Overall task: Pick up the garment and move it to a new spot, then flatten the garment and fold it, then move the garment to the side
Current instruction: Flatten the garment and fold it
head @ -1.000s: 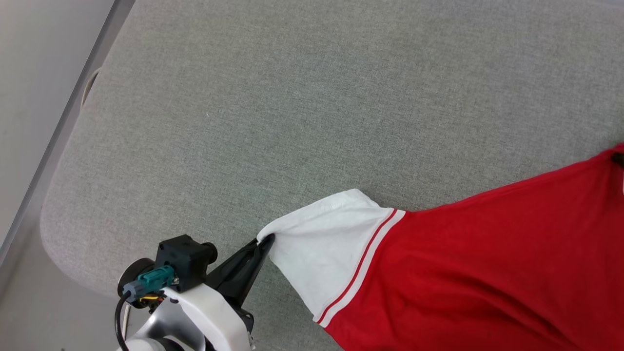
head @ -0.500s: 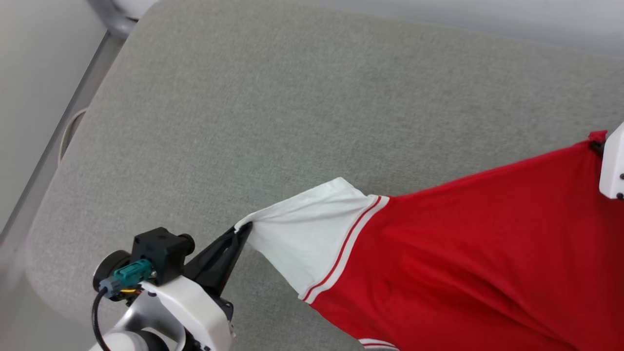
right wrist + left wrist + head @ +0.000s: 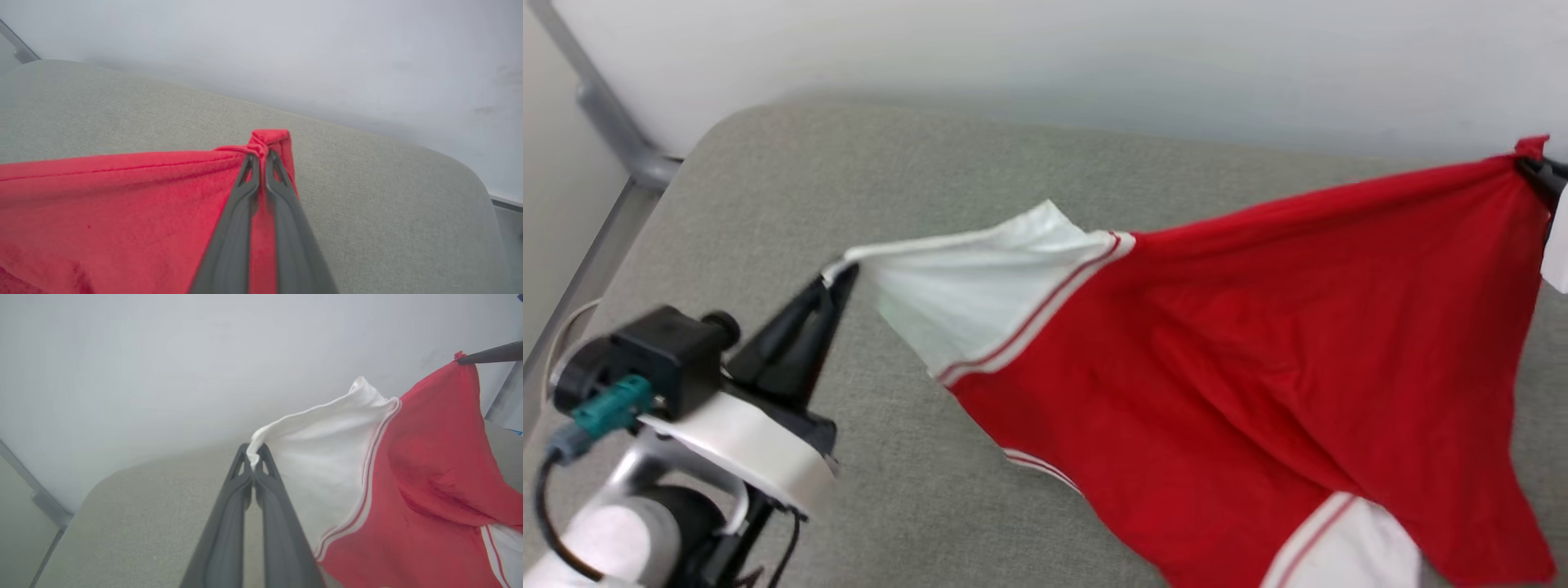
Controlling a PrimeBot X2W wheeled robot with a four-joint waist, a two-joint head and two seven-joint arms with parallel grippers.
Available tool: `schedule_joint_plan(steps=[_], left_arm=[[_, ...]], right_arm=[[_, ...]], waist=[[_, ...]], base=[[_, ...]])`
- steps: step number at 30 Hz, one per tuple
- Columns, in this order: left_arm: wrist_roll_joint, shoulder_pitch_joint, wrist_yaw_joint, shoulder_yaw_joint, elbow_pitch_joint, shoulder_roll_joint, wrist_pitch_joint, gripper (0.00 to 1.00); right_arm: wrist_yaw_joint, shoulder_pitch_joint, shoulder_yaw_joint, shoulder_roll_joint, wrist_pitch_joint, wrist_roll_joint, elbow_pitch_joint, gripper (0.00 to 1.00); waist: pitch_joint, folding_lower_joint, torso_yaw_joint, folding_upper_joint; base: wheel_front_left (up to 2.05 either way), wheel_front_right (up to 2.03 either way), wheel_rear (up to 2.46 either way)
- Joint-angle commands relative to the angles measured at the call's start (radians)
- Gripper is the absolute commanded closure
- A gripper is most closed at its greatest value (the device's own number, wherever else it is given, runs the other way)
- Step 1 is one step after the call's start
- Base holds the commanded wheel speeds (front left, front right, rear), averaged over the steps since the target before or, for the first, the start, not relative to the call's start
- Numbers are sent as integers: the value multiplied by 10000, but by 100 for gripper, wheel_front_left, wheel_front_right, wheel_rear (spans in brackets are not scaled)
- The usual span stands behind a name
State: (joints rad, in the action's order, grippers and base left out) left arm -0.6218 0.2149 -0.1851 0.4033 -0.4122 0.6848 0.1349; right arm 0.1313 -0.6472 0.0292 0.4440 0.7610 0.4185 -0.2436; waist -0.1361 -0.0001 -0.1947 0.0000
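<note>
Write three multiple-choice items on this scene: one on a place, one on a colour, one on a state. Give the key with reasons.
1. Where does the left gripper hold the shirt?
A. at the collar
B. at the edge of the white sleeve
C. at a pocket

2. What colour is the pad under the shirt?
A. grey
B. blue
C. black

3. The right gripper is
A. open, clear of the shirt
B. open, flat on the pad
C. shut on a red corner of the shirt

Key:
1 B: the left wrist view shows white cloth pinched at the gripper's tips.
2 A: the pad looks grey in all three views.
3 C: the right wrist view shows red cloth bunched at the closed tips.
</note>
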Motion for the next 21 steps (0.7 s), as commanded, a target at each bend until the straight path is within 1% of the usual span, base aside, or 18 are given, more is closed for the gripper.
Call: schedule_joint_plan(steps=[1,4,5,8,10,17,18,21], left_arm=[[30,418,-99,-308,-151,158,37,100],[14,859,-198,-677,-341,232,63,100],[14,859,-198,-677,-341,232,63,100],[126,1388,-288,-1037,-491,409,69,100],[367,1743,-350,-1234,-516,624,78,100],[666,2932,-533,-1950,-528,832,-190,100],[753,3303,-564,-2127,-493,863,-290,100],[826,3683,-546,-2238,-452,892,-389,100]], right_arm=[[-11,-177,-36,60,-26,85,394,100],[-11,-202,-18,-95,-13,128,956,100],[-11,-202,-18,-95,-13,128,956,100],[-11,-277,42,-257,-119,122,1529,100],[-11,-347,185,-387,-238,26,1846,100],[-13,-492,577,-929,-564,-183,2733,100],[-13,-569,710,-1073,-651,-266,2950,100],[-13,-640,688,-1111,-742,-334,3210,100]], waist=[[375,1,431,0],[552,1,686,0],[552,1,686,0],[694,1,958,0],[757,1,1128,0],[749,1,1629,0],[686,1,1746,0],[579,1,1835,0]], base=[[0,0,0],[0,0,0],[0,0,0],[0,0,0],[0,0,0],[0,0,0],[0,0,0],[0,0,0]])
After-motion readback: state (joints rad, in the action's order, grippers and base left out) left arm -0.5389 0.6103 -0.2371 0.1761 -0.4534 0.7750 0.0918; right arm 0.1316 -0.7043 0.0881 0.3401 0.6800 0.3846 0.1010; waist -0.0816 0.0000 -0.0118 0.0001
